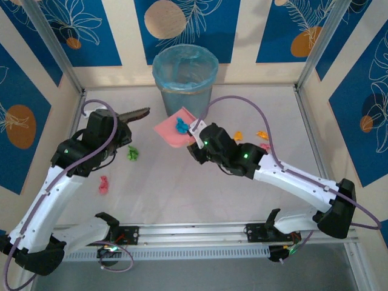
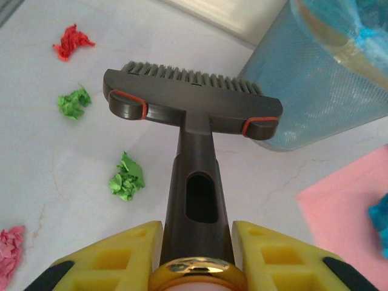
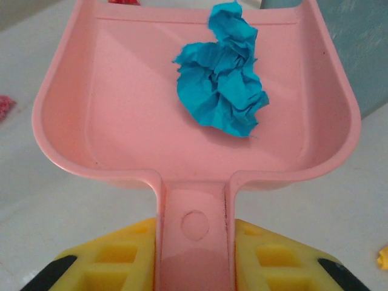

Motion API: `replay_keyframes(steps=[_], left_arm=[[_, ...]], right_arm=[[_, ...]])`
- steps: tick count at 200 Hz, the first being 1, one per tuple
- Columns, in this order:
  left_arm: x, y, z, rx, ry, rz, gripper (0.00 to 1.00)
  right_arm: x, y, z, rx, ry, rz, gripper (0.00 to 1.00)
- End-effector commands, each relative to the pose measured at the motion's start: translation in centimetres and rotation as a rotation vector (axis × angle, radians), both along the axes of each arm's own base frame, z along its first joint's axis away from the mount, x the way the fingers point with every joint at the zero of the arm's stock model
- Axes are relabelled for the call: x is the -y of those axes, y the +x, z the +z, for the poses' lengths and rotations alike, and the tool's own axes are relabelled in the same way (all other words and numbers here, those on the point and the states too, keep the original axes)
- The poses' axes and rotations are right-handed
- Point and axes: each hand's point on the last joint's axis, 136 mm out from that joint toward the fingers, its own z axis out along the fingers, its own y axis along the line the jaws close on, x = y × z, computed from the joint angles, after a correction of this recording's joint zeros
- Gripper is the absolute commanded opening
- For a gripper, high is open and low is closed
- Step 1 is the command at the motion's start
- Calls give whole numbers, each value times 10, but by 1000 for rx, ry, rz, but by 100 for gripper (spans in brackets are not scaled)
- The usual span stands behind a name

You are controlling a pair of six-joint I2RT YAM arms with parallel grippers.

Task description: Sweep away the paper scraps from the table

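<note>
Smooth semi-gloss pink plastic is noted on the dustpan (image 3: 109, 121), crumpled matt paper on the blue scrap (image 3: 224, 79), matt dark plastic on the brush (image 2: 194, 103), and a matt, faintly veined off-white finish on the table (image 2: 60, 176).

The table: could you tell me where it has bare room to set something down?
The table is bare in its near middle, just beyond the front rail. It is crowded around the bin, dustpan, brush and paper scraps.

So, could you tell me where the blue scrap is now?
Centre of the top view, the blue scrap lies in the dustpan the right pincer holds, by the bin.
</note>
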Motion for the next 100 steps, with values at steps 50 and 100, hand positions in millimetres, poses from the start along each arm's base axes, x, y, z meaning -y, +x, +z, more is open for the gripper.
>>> replay_keyframes(steps=[50, 100], left_arm=[[15, 2, -21, -61, -106, -3, 0], [21, 3, -25, -68, -139, -17, 0]], right_arm=[[-24, 45, 85, -6, 84, 15, 0], [-43, 97, 113, -69, 155, -4, 0]])
